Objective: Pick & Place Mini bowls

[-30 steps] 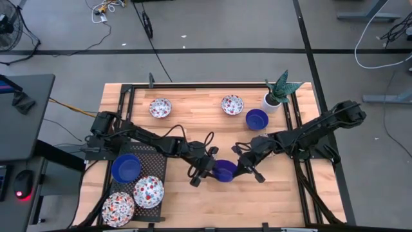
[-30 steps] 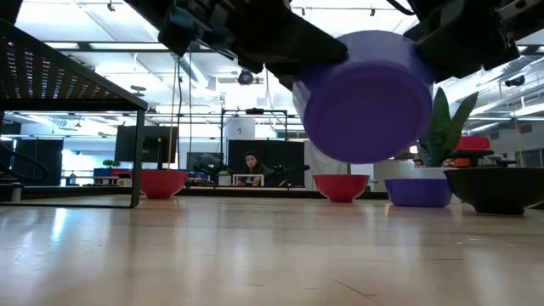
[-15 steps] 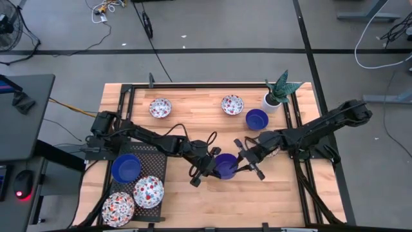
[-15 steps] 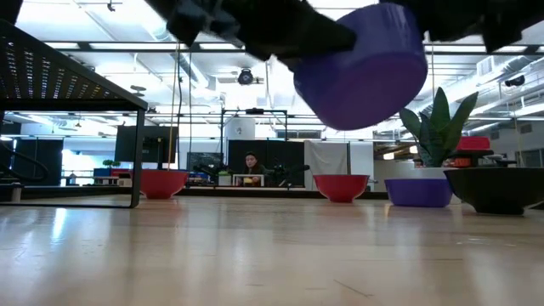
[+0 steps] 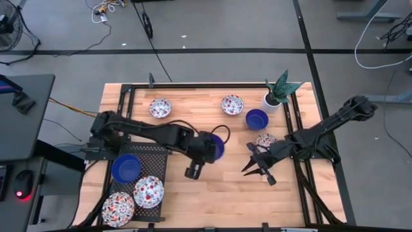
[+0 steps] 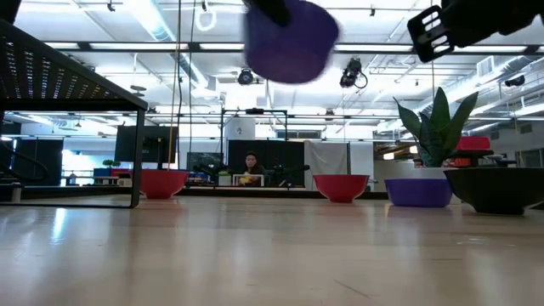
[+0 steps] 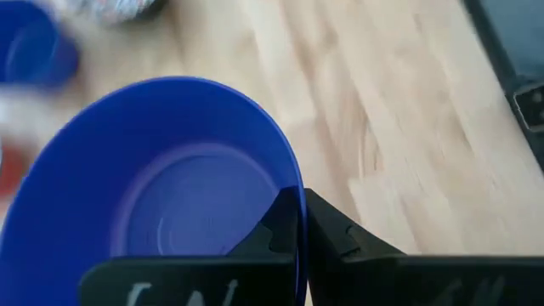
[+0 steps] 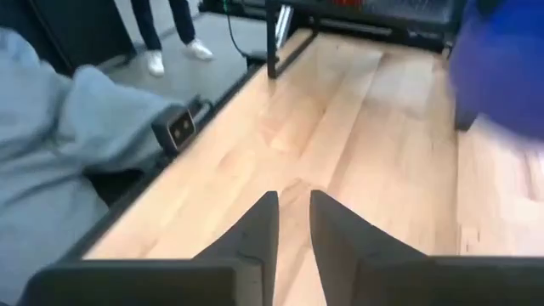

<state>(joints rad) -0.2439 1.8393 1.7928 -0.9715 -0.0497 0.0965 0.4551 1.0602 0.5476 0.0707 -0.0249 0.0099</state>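
Observation:
My left gripper [image 5: 211, 148] is shut on a cobalt blue mini bowl [image 5: 217, 146], held high over the table's middle; the low view shows the same bowl [image 6: 291, 38] far above the wood. My right gripper [image 5: 259, 173] stands open and empty to the right of it, its fingers [image 8: 265, 217] over bare wood. More mini bowls rest on their bases: patterned ones [image 5: 160, 107] [image 5: 232, 104] [image 5: 266, 139] and a blue one [image 5: 256, 118] on the table. My left gripper pinches the blue bowl's rim [image 7: 297, 197], one finger [image 7: 276, 229] inside the bowl and one [image 7: 336, 234] outside its wall. The fingers come slanting down from the table's left. The bowl is lifted clear of the table and tilted, its hollow facing the wrist.
A black mesh rack [image 5: 149, 158] at the near left carries a blue bowl [image 5: 126, 167] and two patterned bowls [image 5: 149, 191] [image 5: 118, 209]. A white plant pot [image 5: 273, 100] stands at the far right. Black frame rails [image 5: 302, 161] run along the table's sides.
My right gripper has let go of the blue bowl and drawn back toward the table's right edge, fingers apart. My left gripper has taken the bowl by its rim, risen and tipped, carrying it up and slightly toward the far left, well clear of the table.

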